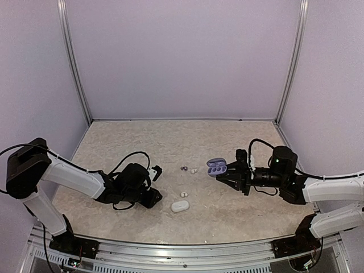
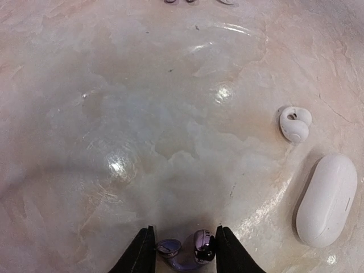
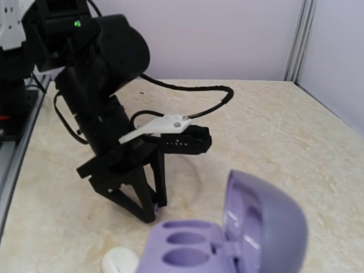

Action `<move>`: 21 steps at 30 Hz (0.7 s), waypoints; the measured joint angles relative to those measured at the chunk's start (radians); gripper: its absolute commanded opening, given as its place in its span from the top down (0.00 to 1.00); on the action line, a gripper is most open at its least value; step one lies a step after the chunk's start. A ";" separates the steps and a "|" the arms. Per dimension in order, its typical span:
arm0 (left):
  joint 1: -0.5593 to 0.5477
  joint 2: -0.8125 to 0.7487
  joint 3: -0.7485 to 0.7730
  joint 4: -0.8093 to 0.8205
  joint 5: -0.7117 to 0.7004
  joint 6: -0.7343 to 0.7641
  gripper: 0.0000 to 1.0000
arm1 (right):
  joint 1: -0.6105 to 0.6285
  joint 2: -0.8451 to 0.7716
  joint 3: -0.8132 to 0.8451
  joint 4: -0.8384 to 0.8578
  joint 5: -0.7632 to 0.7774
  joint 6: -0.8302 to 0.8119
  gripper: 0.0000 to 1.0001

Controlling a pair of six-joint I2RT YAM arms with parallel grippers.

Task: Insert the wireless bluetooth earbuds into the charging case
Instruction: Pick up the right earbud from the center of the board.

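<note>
My left gripper [image 1: 154, 197] is low on the table, closing on a dark shiny purple-grey earbud [image 2: 196, 249] that sits between its fingertips; the right wrist view shows its tips [image 3: 149, 207] on the table. A cream-white earbud [image 2: 294, 123] lies just ahead to its right, also in the top view [image 1: 183, 194]. Another dark bud [image 1: 183, 168] and a cream bud [image 1: 194, 170] lie mid-table. My right gripper [image 1: 220, 172] is shut on an open lilac charging case [image 1: 216, 166], held above the table. Its two sockets are empty [image 3: 193, 247]. Its own fingers are hidden in the wrist view.
A closed white pebble-shaped case [image 1: 180, 206] lies just right of my left gripper and shows in the left wrist view [image 2: 327, 199]. A metal rail runs along the near table edge [image 1: 182, 249]. Lilac walls enclose the back and sides.
</note>
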 measured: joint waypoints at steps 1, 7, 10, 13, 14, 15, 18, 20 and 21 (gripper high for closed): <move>0.002 0.000 -0.001 0.001 0.000 0.003 0.65 | 0.006 0.000 -0.003 0.003 0.008 -0.013 1.00; 0.003 0.000 -0.005 0.006 -0.003 0.019 0.68 | 0.037 0.000 -0.006 0.021 0.078 -0.105 1.00; 0.003 -0.002 -0.006 0.007 -0.004 0.023 0.69 | 0.050 0.000 -0.006 0.020 0.121 -0.150 1.00; 0.003 -0.006 -0.008 0.003 -0.003 0.030 0.69 | 0.055 0.000 -0.006 0.019 0.154 -0.181 1.00; 0.003 -0.010 -0.008 -0.002 -0.003 0.035 0.69 | 0.056 0.000 -0.006 0.019 0.161 -0.185 1.00; 0.003 -0.012 -0.008 -0.007 -0.003 0.037 0.69 | 0.056 0.000 -0.006 0.019 0.169 -0.190 1.00; 0.003 -0.025 -0.003 -0.037 0.000 0.046 0.69 | 0.063 0.000 -0.006 0.019 0.189 -0.200 1.00; 0.005 -0.035 0.005 -0.047 0.002 0.051 0.69 | 0.069 0.001 -0.011 0.024 0.203 -0.204 1.00; 0.007 -0.043 0.008 -0.048 0.005 0.055 0.69 | 0.071 0.001 -0.016 0.026 0.209 -0.206 1.00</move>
